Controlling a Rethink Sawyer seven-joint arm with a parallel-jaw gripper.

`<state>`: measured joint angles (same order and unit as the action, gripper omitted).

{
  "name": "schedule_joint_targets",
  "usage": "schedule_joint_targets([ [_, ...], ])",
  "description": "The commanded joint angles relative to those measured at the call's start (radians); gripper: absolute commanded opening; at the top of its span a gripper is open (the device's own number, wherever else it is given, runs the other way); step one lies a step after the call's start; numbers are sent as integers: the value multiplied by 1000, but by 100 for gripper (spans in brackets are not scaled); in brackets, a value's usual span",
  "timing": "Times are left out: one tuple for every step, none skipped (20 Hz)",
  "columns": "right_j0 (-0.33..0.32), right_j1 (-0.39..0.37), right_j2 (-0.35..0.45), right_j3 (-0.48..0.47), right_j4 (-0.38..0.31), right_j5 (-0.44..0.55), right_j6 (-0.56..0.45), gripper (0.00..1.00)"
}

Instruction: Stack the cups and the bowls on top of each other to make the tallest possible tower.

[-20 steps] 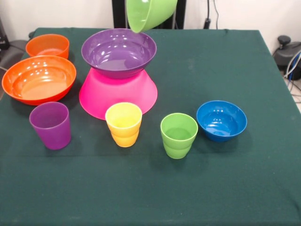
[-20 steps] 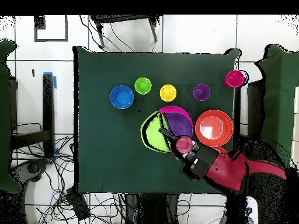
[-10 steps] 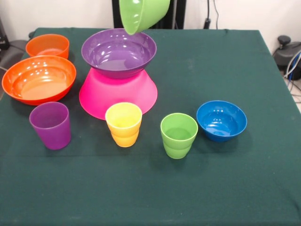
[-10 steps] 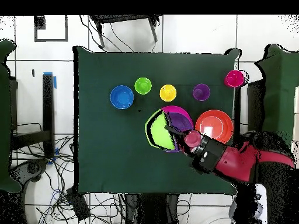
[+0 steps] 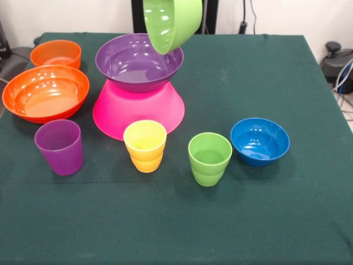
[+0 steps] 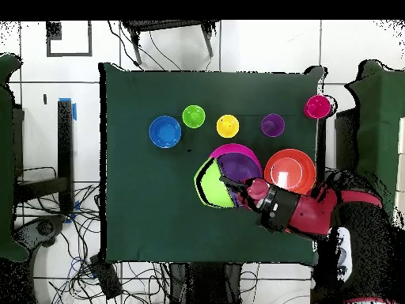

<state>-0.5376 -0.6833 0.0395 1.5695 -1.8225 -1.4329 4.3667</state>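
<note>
Six bowls show in the front view: a pink bowl (image 5: 138, 110) turned upside down left of centre, a purple bowl (image 5: 139, 61) sitting upright on it, a lime green bowl (image 5: 172, 23) tilted in the air at the top edge above the purple one's right rim, a large orange bowl (image 5: 45, 93) at the left edge, a small orange bowl (image 5: 55, 53) behind it in the upper left, and a blue bowl (image 5: 260, 141) right of centre. Three cups stand in a row across the middle: purple cup (image 5: 59, 147), yellow cup (image 5: 145, 146), green cup (image 5: 209, 158). A fourth cup, a pinkish-red cup (image 6: 317, 105), shows only from overhead, at the table's upper right corner.

The green table (image 5: 276, 221) is bare along the whole lower part of the front view and down its right side; the left side is crowded. All the bowls and cups look empty.

From overhead the gripper (image 6: 237, 187) reaches in from the lower right and meets the lime green bowl's rim; the bowl hangs off the table, so the jaws are clamped on it
</note>
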Motion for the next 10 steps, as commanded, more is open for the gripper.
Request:
schedule_joint_targets([
  [47,81,27,-45,-47,-51,348,0],
  [57,82,15,-41,-43,-61,349,0],
  [62,79,7,-39,-40,-65,349,0],
  [79,87,-21,-43,-34,-88,352,0],
  [85,85,-32,-42,-30,-95,352,0],
  [98,87,-54,-45,-24,-116,354,0],
  [108,90,-71,-49,-18,-129,355,0],
  [114,94,-83,-57,-16,-142,355,0],
  [123,97,-98,-62,-11,-154,356,0],
  [140,108,-130,-72,-2,-183,358,0],
])
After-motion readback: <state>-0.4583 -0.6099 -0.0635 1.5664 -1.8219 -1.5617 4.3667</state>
